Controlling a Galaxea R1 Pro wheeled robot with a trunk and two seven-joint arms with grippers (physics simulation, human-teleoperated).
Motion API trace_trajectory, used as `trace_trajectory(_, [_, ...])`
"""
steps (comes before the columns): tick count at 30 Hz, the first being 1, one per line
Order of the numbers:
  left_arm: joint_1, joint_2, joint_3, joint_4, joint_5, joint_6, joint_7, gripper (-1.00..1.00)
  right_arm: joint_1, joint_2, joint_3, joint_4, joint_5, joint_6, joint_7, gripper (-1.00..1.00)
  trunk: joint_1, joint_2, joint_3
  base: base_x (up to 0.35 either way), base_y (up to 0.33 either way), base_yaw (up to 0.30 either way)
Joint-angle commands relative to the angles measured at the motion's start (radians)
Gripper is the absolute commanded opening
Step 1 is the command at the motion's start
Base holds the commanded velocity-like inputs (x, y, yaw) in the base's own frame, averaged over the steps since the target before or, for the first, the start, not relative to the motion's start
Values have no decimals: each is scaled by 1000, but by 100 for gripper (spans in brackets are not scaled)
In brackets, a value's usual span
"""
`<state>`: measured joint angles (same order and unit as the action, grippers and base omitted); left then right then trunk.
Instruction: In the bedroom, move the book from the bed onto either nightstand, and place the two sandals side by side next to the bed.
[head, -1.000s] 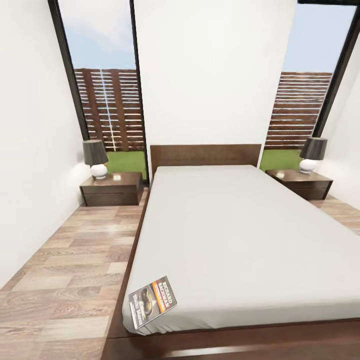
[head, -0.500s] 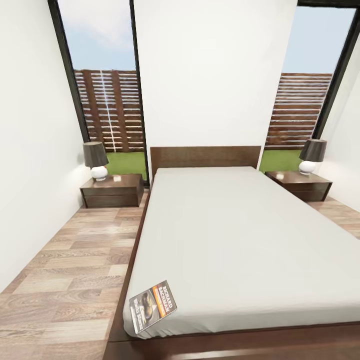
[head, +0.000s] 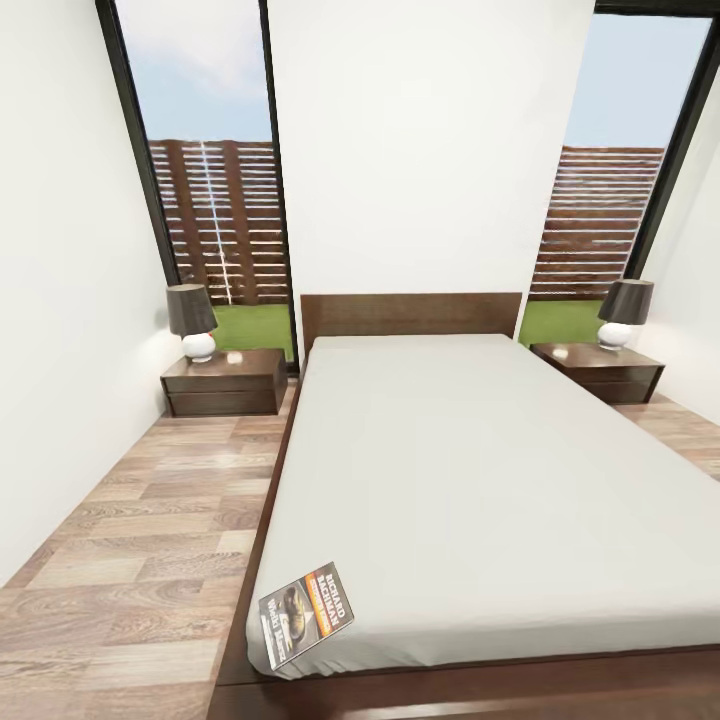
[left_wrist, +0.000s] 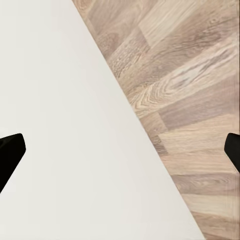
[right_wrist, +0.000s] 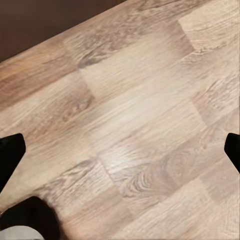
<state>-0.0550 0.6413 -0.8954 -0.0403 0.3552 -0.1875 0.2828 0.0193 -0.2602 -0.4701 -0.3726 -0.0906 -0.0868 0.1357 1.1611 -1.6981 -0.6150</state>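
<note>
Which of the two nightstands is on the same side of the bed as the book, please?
The nightstand at the head view's left, by the left window; the book lies on the bed's near left corner.

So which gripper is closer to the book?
Probably left, unsure: the book lies on the bed's near left corner. The left gripper hangs over floor beside something white; the right gripper over floor by something dark brown.

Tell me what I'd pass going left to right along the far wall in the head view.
Left lamp on the left nightstand → bed headboard → right nightstand → right lamp.
</note>
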Motion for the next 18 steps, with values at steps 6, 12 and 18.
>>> trace_trajectory(6, [8,-23,-8,0,9,0,3,100,-43,27,29,-1,-5,-1,165,100,-4,7,2,0,0,0])
trace_trajectory(12, [12,-36,-7,0,9,4,3,100,-66,38,57,1,-1,-1,289,100,-27,49,21,0,0,0])
trace_trajectory(18, [13,-47,-7,0,10,8,2,100,-76,43,102,2,2,-1,385,100,-38,70,31,0,0,0])
